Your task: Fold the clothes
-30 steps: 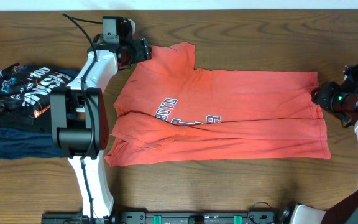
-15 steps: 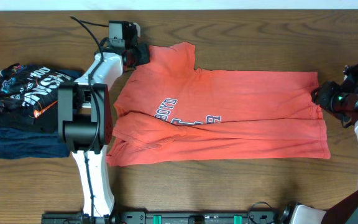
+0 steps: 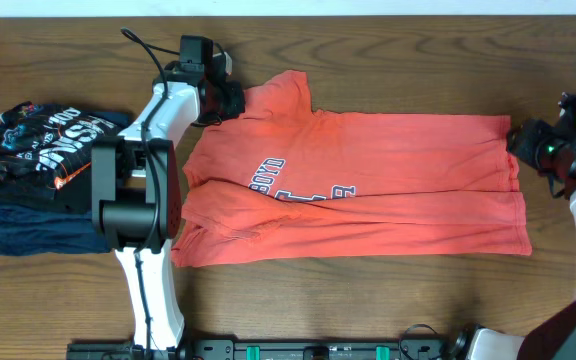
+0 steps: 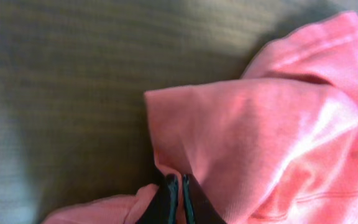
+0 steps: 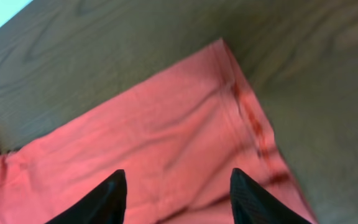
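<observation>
- You have the orange-red short-sleeved cotton T-shirt lying mostly flat across the middle of the brown wooden table, collar end to the left and hem to the right, navy block lettering showing near its middle
- Your left gripper sits at the shirt's far left sleeve; in the left wrist view its black fingers are pressed together, pinching a fold of the sleeve cloth, which bunches up around them
- Your right gripper is at the shirt's far right hem corner; in the right wrist view its fingers stand spread over the cloth, and you cannot tell whether they touch it
- A pile of folded black and navy garments with white print rests at the left edge of the table, apart from the shirt, beyond the left arm
</observation>
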`<state>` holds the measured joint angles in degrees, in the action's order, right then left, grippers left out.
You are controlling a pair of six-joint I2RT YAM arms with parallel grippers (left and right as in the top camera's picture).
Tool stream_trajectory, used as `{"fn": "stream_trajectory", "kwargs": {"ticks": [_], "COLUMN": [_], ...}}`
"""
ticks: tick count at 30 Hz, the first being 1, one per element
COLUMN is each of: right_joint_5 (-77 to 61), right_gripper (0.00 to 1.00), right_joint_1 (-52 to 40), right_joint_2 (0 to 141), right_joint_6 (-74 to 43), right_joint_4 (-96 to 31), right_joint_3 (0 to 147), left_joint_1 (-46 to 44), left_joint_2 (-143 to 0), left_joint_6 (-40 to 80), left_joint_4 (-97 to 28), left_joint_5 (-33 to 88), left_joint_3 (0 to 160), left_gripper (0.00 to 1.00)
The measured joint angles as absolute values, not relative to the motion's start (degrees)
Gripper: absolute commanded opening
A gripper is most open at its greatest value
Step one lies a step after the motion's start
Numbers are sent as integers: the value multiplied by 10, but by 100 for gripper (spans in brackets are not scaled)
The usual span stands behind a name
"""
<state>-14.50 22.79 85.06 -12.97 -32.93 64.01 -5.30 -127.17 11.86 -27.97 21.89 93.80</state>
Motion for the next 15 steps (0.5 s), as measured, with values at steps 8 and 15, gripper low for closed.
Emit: {"fn": "stream_trajectory", "kwargs": {"ticks": [8, 15], "right_joint_5": [-144, -135], "right_gripper": [64, 64], "right_joint_1": [215, 212], "right_joint_2": [979, 1089], "right_joint_6": [-100, -91], "right_joint_4": [-144, -22], "right_joint_3": [640, 640], "left_joint_1": [-53, -53], "left_joint_2": [-1227, -1225], "left_joint_6": [118, 118], "left_joint_4": [-317, -337], "left_joint_5": [222, 222], "left_joint_3": [938, 938], "left_gripper": [6, 6]}}
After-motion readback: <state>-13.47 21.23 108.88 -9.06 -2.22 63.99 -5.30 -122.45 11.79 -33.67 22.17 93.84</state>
